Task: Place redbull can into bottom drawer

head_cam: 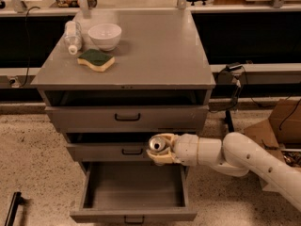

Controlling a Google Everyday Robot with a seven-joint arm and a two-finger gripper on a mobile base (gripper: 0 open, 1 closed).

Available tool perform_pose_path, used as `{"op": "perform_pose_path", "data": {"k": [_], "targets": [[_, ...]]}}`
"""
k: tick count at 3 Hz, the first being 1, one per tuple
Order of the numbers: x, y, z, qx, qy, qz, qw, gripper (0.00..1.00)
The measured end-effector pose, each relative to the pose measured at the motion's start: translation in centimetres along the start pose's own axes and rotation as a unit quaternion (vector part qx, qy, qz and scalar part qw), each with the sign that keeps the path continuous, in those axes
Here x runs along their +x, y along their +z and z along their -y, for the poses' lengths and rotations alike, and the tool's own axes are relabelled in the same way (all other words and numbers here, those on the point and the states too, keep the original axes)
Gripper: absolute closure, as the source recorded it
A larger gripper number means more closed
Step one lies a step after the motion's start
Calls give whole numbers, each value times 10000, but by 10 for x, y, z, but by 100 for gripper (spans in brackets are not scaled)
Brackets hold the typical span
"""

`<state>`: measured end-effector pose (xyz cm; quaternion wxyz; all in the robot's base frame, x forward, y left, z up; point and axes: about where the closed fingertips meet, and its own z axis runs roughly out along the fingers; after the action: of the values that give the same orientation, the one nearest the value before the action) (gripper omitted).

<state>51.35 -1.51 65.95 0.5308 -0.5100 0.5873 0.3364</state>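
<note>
The redbull can (157, 143) shows its silver pull-tab top and is held in my gripper (160, 149), which is shut on it. The gripper hangs in front of the middle drawer, just above the back right part of the open bottom drawer (134, 215). The bottom drawer is pulled out; its grey tray holds nothing I can see, and a small dark handle sits on its front. My white arm (244, 161) reaches in from the right.
On the cabinet top (155, 55) stand a white bowl (105, 35), a clear plastic bottle (72, 36) lying down and a green-and-yellow sponge (96, 60). The two upper drawers (127, 118) are shut. A cardboard box (282, 121) stands at the right.
</note>
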Motion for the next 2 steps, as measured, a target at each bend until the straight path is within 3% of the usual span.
{"op": "perform_pose_path", "data": {"k": [1,2], "targets": [[6,1,-2,-9,10,40,10000,100],[31,5,0,108,177,-74,9998,100]]}}
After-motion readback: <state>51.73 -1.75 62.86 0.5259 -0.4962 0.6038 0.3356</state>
